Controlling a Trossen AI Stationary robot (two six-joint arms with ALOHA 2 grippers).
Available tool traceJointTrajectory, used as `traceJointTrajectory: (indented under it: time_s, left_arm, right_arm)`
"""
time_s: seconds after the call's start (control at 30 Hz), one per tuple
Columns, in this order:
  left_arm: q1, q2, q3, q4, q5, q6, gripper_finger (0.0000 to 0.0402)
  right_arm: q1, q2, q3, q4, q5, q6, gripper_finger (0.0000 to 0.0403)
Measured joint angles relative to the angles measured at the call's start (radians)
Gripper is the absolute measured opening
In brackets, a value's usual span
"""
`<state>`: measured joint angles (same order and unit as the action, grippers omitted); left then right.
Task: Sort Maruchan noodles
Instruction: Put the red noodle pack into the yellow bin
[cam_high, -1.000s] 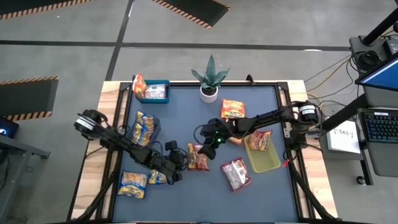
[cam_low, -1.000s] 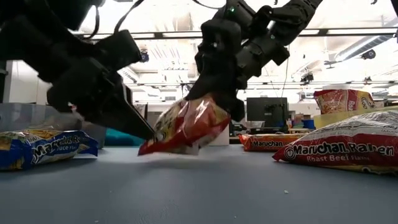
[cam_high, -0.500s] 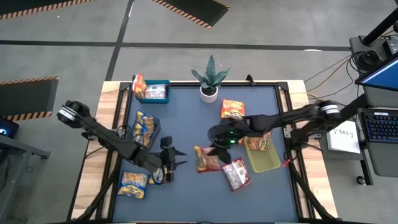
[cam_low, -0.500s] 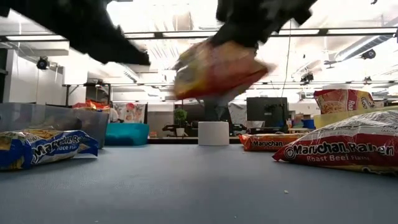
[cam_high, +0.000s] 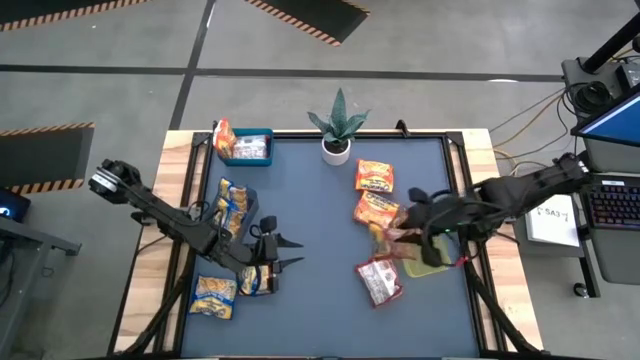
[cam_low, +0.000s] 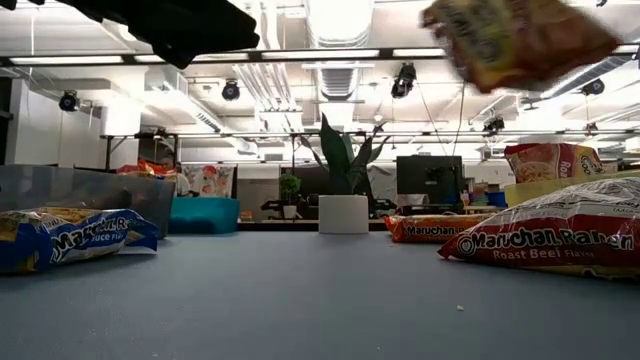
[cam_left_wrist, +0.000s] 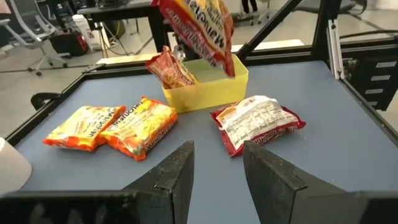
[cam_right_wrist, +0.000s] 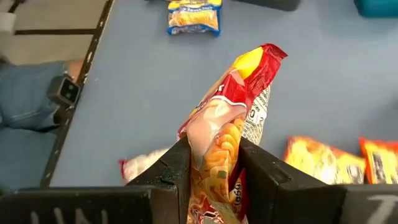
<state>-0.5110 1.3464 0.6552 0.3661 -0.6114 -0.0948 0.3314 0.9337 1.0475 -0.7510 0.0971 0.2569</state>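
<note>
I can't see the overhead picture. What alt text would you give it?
Seen from above, the right gripper holds an orange-red noodle packet beside a yellow-green bin on a blue-grey table. The left gripper, open and empty, hangs near yellow-and-blue packets. More packets, a blue bin and a potted plant sit around them.

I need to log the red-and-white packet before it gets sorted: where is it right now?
In the high view, the red-and-white packet lies flat on the table's right half, just left of the yellow-green bin and below two orange packets.
</note>
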Motion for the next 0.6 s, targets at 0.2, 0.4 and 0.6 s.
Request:
traceJointTrajectory:
  time_s: [0.2,0.4,0.6]
  left_arm:
    - [0.0,0.004,0.0,0.001,-0.007,0.004,0.0121]
    - [0.0,0.008,0.0,0.001,-0.008,0.008,0.0121]
    - [0.0,0.008,0.0,0.0,-0.009,0.008,0.0121]
  right_arm:
    - [0.011,-0.132,-0.076,-0.112,0.01,0.085,0.0095]
    - [0.012,-0.177,-0.199,-0.194,-0.018,0.018,0.0095]
    - [0.012,-0.171,-0.284,-0.189,0.001,-0.033,0.0094]
